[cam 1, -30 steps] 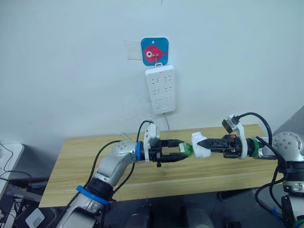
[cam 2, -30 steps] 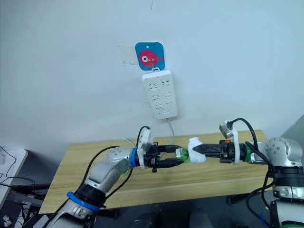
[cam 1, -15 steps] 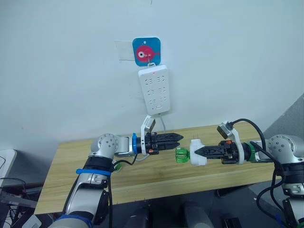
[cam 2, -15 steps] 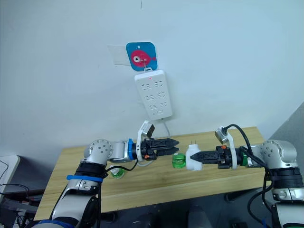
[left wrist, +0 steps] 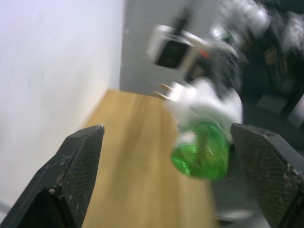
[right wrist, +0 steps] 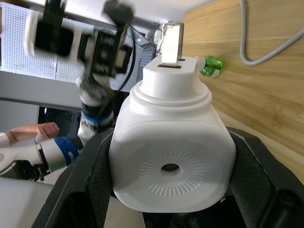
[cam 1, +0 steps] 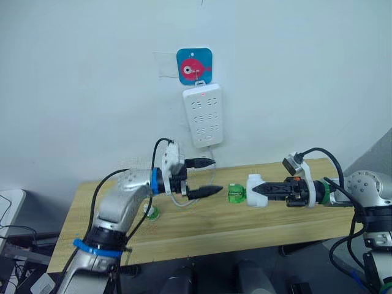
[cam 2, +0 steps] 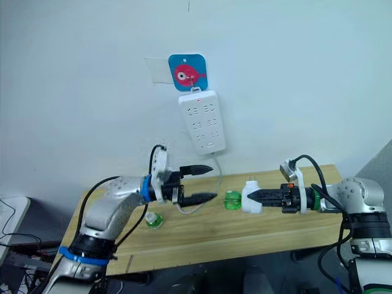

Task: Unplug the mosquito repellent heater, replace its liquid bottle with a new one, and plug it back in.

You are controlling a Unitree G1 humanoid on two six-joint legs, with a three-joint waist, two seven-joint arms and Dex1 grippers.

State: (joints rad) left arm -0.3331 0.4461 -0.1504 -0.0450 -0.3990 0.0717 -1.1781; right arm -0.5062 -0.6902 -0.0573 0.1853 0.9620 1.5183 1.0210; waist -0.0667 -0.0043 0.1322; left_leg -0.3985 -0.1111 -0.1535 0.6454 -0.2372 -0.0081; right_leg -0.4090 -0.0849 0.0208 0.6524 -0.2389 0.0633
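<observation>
Left eye view: right gripper [cam 1: 257,192] clamps the heater [cam 1: 255,190], green bottle [cam 1: 236,193] apparently attached; left gripper [cam 1: 208,177] wide open, empty.

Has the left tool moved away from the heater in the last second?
Yes. The left tool was at the green bottle on the mosquito repellent heater; now it is open and back toward the robot's left, below the power strip.

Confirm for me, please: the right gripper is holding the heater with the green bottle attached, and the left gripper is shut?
Not quite. The right gripper does hold the heater with the green bottle attached, but the left gripper is open: the left eye view shows its fingers spread apart.
</observation>
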